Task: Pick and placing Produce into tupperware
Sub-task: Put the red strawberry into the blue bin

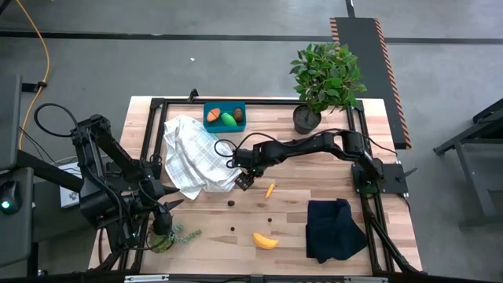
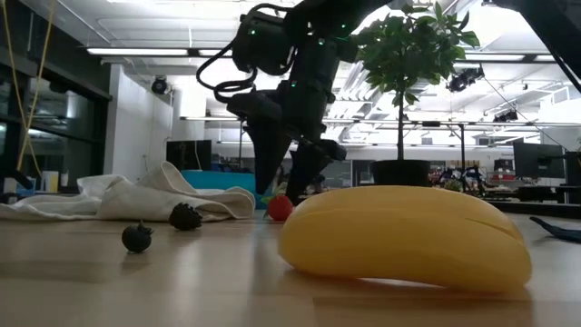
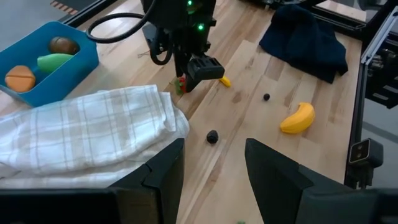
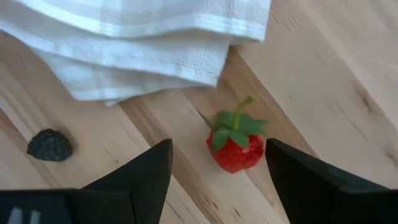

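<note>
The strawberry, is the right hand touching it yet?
Apart. The right wrist view shows bare wood between the strawberry and both fingers of the open right hand.

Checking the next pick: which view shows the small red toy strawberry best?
The right wrist view: the small red toy strawberry lies large between open fingers. Low view shows it partly; left wrist view only a sliver; high view hides it.

Three produce pieces in one tupperware (image 1: 225, 126), one banana (image 1: 265, 241), one strawberry (image 4: 236, 147), one checked cloth (image 1: 192, 156).
</note>
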Available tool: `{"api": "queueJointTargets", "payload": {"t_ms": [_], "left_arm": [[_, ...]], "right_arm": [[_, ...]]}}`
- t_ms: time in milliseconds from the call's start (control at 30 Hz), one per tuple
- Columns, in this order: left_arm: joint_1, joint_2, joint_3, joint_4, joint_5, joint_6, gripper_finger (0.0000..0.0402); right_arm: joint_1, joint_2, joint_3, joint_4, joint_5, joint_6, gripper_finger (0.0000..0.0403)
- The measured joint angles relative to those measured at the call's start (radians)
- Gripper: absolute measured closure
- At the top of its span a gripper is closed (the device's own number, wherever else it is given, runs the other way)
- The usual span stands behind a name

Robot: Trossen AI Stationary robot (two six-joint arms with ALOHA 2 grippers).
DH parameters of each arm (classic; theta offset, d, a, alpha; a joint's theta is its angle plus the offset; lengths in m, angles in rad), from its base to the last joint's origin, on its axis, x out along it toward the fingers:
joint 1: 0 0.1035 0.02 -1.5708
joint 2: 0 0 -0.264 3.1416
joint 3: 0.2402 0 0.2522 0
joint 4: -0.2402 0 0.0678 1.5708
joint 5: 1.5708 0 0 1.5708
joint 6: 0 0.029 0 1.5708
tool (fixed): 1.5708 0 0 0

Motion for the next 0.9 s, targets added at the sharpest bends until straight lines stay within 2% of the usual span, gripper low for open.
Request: {"api": "queueJointTargets", "payload": {"t_ms": [900], "left_arm": [[0.0,0.0,0.0,-0.003,0.008,-0.015,0.0245]], "right_arm": [[-0.016,0.036,0.0,-0.018,0.004,-0.007,0.0164]]}}
